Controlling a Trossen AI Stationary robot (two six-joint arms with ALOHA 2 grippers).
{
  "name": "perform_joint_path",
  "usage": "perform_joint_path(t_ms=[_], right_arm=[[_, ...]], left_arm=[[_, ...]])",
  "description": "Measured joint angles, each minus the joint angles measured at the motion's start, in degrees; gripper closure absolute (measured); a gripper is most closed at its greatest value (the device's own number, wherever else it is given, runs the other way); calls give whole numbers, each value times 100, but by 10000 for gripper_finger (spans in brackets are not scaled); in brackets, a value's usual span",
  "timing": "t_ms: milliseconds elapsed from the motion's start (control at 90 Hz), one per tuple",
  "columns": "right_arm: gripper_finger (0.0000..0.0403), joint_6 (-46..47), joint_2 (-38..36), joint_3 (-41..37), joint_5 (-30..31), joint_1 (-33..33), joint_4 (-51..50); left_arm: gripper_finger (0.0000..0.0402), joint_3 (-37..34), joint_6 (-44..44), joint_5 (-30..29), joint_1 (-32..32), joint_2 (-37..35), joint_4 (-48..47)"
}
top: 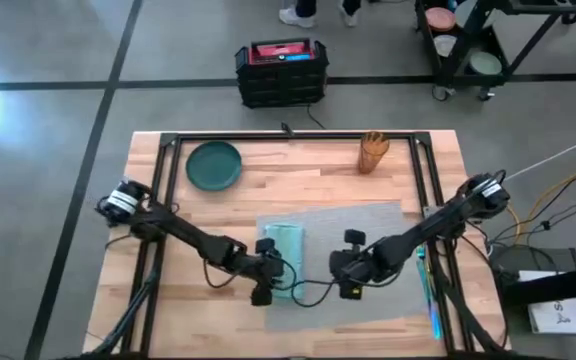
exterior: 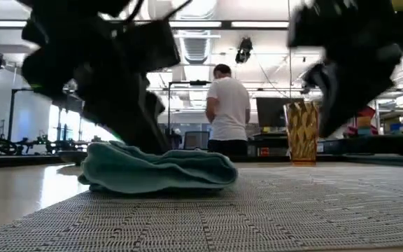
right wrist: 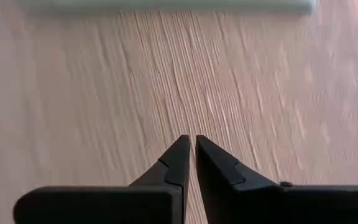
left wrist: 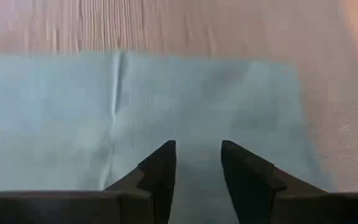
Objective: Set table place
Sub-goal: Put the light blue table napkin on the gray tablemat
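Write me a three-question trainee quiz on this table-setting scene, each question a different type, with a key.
1. True or false: the dark green plate already sits on the grey placemat.
2. Multiple choice: the left gripper hangs over what?
A. the bare table
B. the teal napkin
C. the wooden cup
3. Fill in: the right gripper has its fingers nearly ____ over the placemat.

Key
1. False. The plate lies on the table beyond the placemat's far left corner.
2. B. The teal napkin lies folded on the placemat's left part, beneath the open fingers.
3. Shut. The wooden cup stands at the far edge, untouched.
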Motion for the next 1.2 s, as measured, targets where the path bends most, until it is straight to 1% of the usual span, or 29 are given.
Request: perform_joint_path(t_ms=[67, 178, 300, 456, 578, 656, 744, 889, 933, 978, 1111, 1200], right_arm=[[389, 137, 12, -161, -7, 10, 42], [389, 239, 58, -393, -10, 3, 222], [389, 150, 155, -485, -20, 3, 856], [389, 97, 409, -507, -95, 1, 1536], [389, 93, 614, -489, -68, -2, 2105], [389, 85, 761, -362, -49, -10, 2200], [389, 35, 868, -212, -65, -14, 2164], [389, -28, 951, -69, -42, -14, 2133], [389, -28, 951, -65, 36, -12, 2123], [389, -11, 953, -65, 113, -12, 2122], [389, 20, 951, -65, 190, -23, 2116], [389, 27, 964, -65, 207, -24, 2112]], left_arm=[[286, 0, -58, -2, -1, 28, -110], [286, 0, -130, -20, -14, -47, -597], [286, -91, -246, -22, -54, -285, -1023], [286, -138, -417, -20, -89, -577, -898], [286, -131, -440, 9, -149, -639, -873], [286, -127, -439, 13, -221, -780, -905], [286, -103, -520, -3, -295, -1100, -1026], [286, -109, -1049, -170, -500, -1633, -2355], [287, -138, -1229, -170, -597, -1712, -2774], [287, -196, -1345, -168, -722, -1721, -2993], [287, -419, -1574, -94, -1054, -1629, -3019], [287, -523, -1774, -101, -1160, -1551, -2944]])
